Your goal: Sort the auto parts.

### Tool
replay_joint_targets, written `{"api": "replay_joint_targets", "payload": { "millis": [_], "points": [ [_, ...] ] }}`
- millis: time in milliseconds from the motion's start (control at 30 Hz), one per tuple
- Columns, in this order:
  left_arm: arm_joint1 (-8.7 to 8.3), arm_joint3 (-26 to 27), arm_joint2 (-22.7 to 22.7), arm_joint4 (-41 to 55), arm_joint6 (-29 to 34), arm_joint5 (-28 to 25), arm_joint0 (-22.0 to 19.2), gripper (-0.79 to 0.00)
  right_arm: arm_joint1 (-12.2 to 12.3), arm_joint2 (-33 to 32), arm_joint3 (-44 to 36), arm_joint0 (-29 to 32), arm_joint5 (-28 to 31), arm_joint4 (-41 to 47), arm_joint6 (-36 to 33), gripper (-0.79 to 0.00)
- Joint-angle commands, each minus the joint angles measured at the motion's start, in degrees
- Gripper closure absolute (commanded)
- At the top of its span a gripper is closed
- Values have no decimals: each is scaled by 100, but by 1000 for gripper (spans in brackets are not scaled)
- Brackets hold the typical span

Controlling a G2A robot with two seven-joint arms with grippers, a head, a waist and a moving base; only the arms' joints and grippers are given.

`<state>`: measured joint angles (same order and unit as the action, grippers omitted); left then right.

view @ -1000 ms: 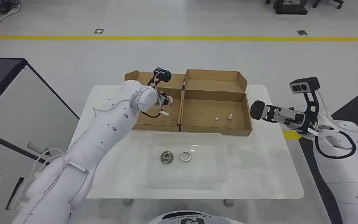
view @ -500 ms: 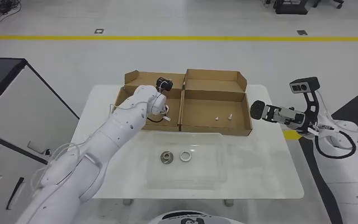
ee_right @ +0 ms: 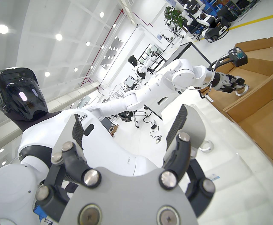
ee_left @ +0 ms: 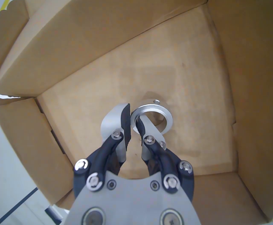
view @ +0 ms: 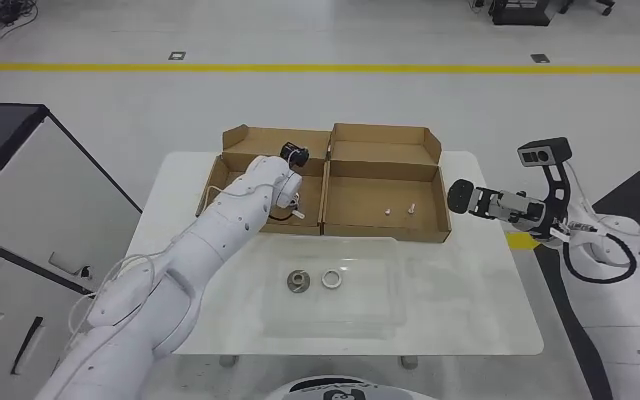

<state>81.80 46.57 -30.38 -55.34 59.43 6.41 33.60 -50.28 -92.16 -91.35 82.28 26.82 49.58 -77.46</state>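
Releasing metal ring (ee_left: 151, 106) on cardboard box (ee_left: 181, 64) floor: left hand (ee_left: 133, 116).

The floor (view: 330, 30) is pale grey and glossy, crossed by a yellow line (view: 320, 68), with small square floor plates (view: 177, 56) just beyond the line. A white table (view: 480, 330) stands in the middle, and a black-framed panel (view: 25, 140) stands to its left. The right wrist view shows a white gridded ceiling (ee_right: 42, 19) with round lamps (ee_right: 59, 37), a red pipe (ee_right: 116, 20) and a potted plant (ee_right: 173, 15).
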Motion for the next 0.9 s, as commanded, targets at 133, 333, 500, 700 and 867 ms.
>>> {"api": "replay_joint_targets", "payload": {
  "millis": [133,333,500,700,867],
  "points": [
    [37,-36,-101,-72,-10,-14,-64,-785,0,0,0,0,0,0,0,-785],
    [-74,395,-386,-232,171,-68,-126,-785,0,0,0,0,0,0,0,-785],
    [-291,1257,-769,-413,592,-246,27,-785,0,0,0,0,0,0,0,-785],
    [-613,2687,-1328,-594,1382,-713,532,-785,0,0,0,0,0,0,0,-785],
    [-822,3791,-1656,-732,1992,-1130,1078,-785,0,0,0,0,0,0,0,-785]
  ]
}}
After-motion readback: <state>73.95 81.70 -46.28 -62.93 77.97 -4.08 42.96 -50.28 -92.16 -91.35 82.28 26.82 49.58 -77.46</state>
